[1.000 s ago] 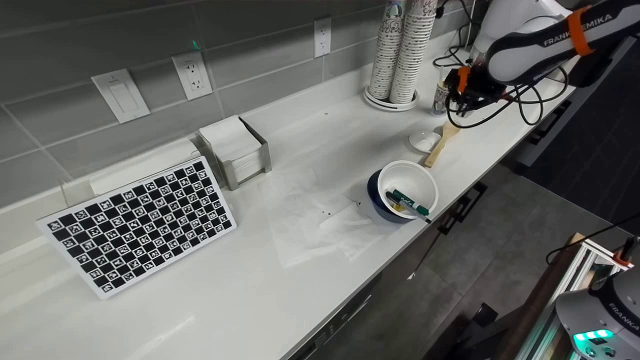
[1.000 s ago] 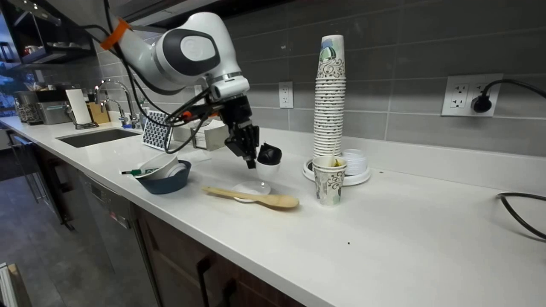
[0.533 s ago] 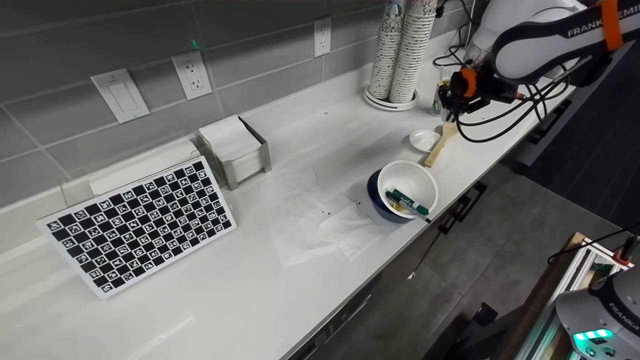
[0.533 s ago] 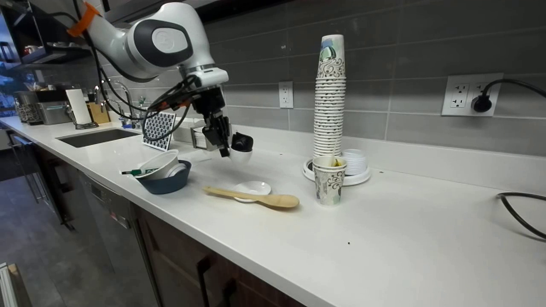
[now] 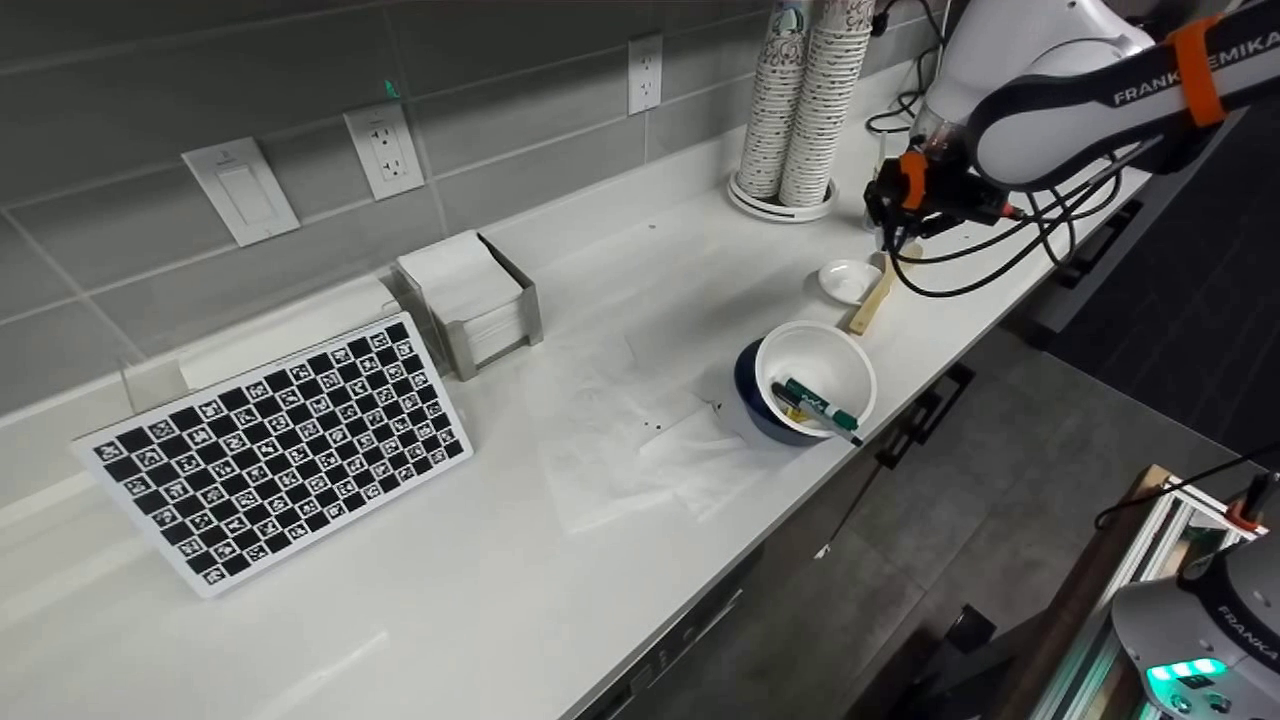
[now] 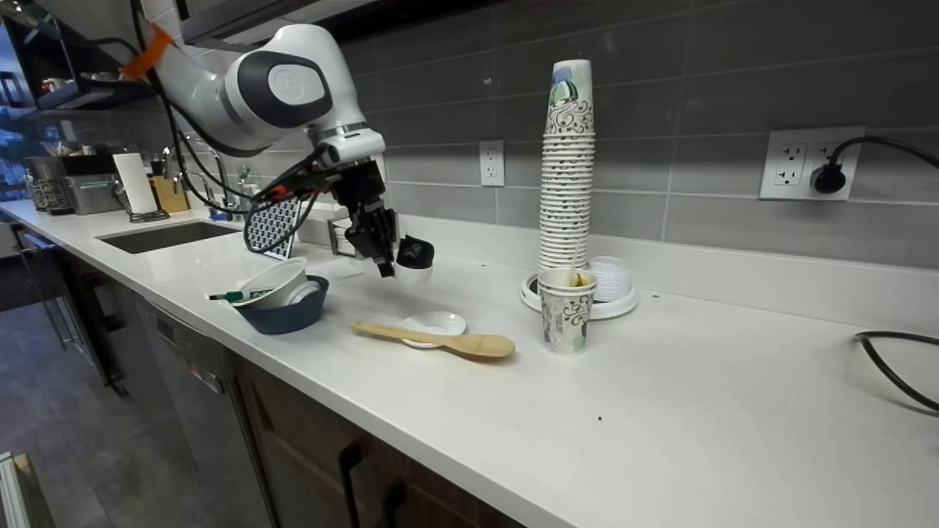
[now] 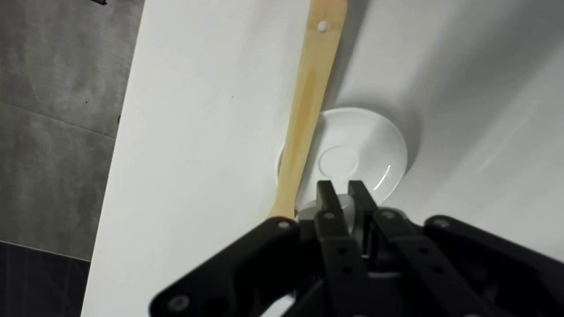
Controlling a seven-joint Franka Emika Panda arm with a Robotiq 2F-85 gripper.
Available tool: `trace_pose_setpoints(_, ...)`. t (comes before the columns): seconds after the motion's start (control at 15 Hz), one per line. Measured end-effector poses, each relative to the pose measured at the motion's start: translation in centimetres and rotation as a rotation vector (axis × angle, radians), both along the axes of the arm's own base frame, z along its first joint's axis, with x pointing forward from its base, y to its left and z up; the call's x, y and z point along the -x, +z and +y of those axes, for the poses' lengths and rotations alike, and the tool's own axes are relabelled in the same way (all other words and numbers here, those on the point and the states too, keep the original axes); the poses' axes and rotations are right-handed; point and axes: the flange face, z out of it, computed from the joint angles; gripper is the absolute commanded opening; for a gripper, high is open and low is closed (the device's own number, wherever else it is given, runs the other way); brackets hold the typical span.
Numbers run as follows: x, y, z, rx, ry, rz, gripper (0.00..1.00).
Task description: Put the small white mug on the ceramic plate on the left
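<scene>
My gripper [image 6: 400, 261] is shut on the small white mug [image 6: 413, 276] and holds it above the counter, behind the saucer in an exterior view. A black gripper part shows at the mug's mouth. In the wrist view a pale piece of the mug [image 7: 347, 207] shows between the fingertips [image 7: 341, 185]; the rest is hidden by the fingers. The white ceramic plate [image 6: 440, 320], a small saucer, lies on the counter; it also shows in the wrist view [image 7: 374, 141] just beyond the fingertips, and in an exterior view [image 5: 848, 280], where the gripper [image 5: 888, 238] mostly hides the mug.
A wooden spoon [image 6: 469, 345] lies across the saucer's edge. A blue bowl [image 6: 286, 315] with a white bowl [image 5: 820, 355] and markers stands beside it. A patterned paper cup [image 6: 566, 315] and tall cup stacks [image 6: 566, 198] stand on the other side. The counter's front edge is near.
In an exterior view my gripper and the mug have moved left, away from the paper cup, mostly in the earlier half second, then slightly lower. The saucer and spoon look the same.
</scene>
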Motion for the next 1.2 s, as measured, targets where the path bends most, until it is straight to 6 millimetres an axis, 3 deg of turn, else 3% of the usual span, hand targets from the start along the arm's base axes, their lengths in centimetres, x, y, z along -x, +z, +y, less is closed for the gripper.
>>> trace_pose_setpoints(0.73, -2.6, -5.7, 1.6, 0.074, -0.092, 0.007, 0.03)
trace_pose_setpoints(1.2, -4.5, -7.8, 1.5, 0.085, -0.118, 0.021, 0.03)
